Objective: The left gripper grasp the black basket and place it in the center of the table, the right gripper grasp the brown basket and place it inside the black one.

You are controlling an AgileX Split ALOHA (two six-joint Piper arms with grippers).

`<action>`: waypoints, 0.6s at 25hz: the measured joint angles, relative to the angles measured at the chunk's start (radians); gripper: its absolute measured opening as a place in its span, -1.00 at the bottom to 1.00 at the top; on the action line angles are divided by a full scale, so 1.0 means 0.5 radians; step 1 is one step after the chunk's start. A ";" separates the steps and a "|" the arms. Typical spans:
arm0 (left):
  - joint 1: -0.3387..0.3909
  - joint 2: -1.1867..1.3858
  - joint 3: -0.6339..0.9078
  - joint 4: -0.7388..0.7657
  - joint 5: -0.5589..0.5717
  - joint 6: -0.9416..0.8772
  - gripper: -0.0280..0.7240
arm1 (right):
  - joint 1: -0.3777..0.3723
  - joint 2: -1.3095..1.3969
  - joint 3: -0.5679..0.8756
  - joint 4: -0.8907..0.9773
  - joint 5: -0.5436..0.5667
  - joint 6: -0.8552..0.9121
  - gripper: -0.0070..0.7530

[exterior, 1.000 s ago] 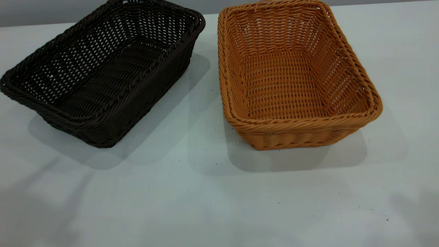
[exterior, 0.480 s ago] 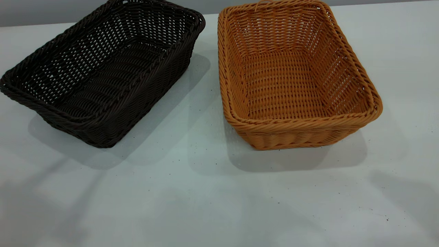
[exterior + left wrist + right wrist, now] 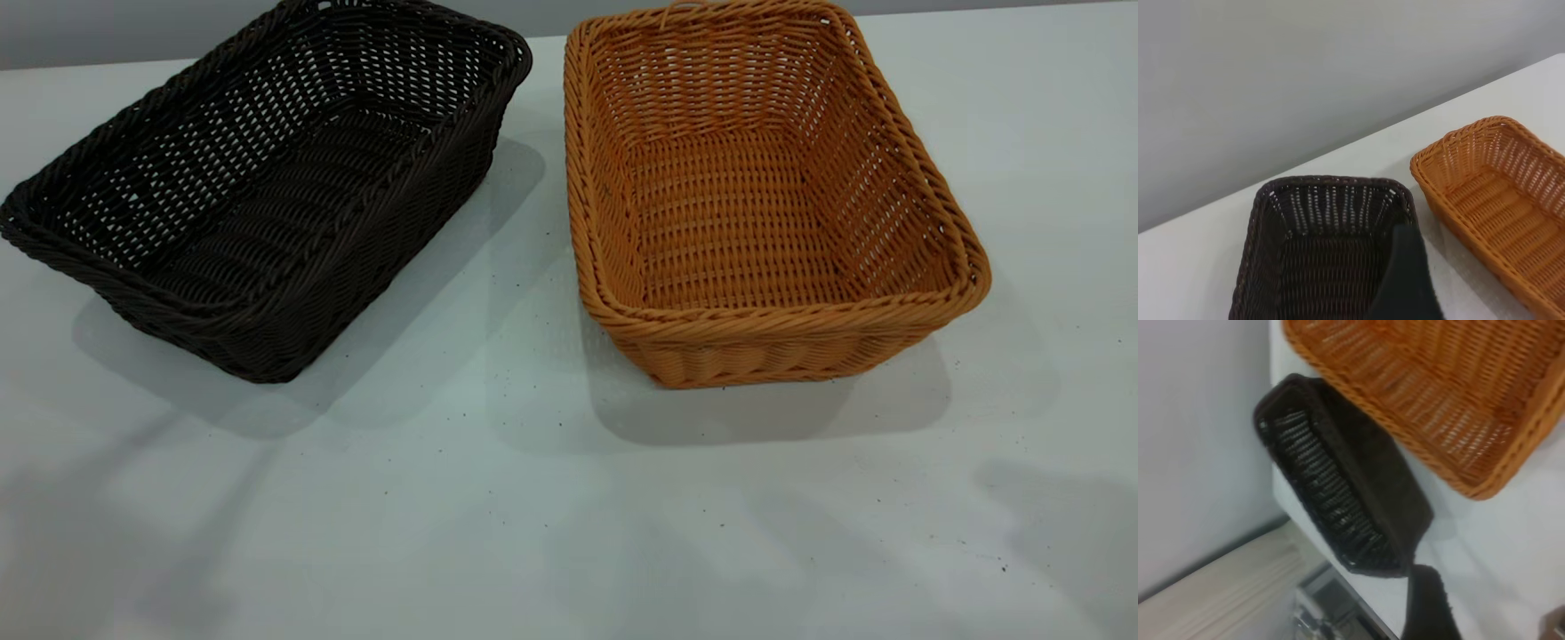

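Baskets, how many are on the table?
2. The black basket sits on the table's left side, and the brown basket sits on its right side, close beside it but apart. Both look empty.

The black basket (image 3: 1328, 253) sat on the table (image 3: 1198, 260), the brown basket (image 3: 1501, 200) at its three o'clock, apart.

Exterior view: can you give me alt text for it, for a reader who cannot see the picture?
Two empty rectangular woven baskets stand side by side, apart, on a white speckled table: the black basket at left, angled, and the orange-tan brown basket at right. No arm or gripper is in this view; only soft shadows fall on the near tabletop.
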 joint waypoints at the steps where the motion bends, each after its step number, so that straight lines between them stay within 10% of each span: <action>1: 0.000 0.009 0.000 0.000 0.000 0.002 0.42 | 0.044 0.024 0.000 0.035 -0.031 -0.032 0.15; 15: 0.000 0.049 0.001 0.006 0.002 0.016 0.42 | 0.960 0.656 -0.004 0.476 -0.826 0.073 0.15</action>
